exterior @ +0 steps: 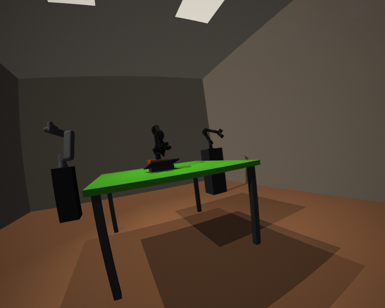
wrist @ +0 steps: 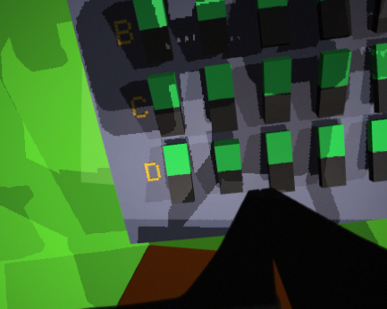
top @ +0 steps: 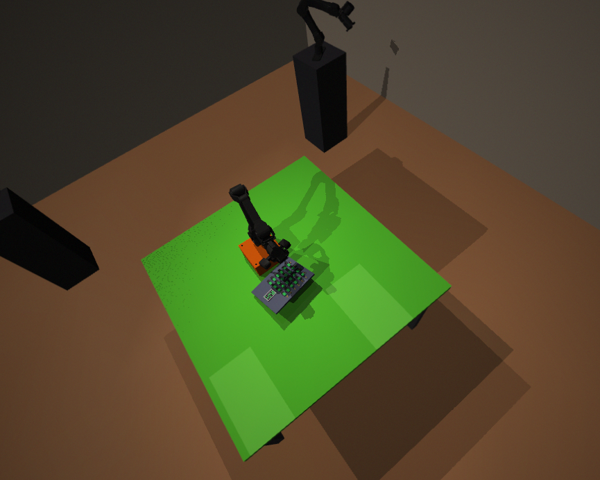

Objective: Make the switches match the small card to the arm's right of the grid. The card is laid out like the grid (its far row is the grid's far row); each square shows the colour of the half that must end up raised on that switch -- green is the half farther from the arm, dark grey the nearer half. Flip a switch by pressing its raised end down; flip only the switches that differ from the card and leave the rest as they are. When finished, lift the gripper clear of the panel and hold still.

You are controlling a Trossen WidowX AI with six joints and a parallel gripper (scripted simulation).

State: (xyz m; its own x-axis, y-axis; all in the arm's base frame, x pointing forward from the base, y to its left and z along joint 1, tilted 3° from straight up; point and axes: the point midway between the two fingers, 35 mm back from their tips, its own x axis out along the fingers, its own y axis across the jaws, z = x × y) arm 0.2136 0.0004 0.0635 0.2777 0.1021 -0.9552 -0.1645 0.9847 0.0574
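Note:
The grey panel [top: 279, 306] [wrist: 126, 203] sits tilted in front of the arm, bearing rows of green and dark grey rocker switches. The wrist view shows its left part, with rows B, C and D; D is the nearest. My gripper [exterior: 163, 155] [wrist: 260, 201] is shut and empty, pointing down over the near side. In the wrist view its tip appears just below the near ends of the second switch [wrist: 229, 165] and third switch [wrist: 280, 154] of row D; contact is not clear. Which halves are raised is hard to read. The small card [top: 269, 295] is outside the wrist view.
The orange base block [top: 252, 252] [wrist: 166, 272] stands close behind the panel's near edge. The green table [top: 202, 309] [exterior: 126, 184] carries both. Two other arms stand on black pedestals [top: 323, 103] [exterior: 66, 195] off the table.

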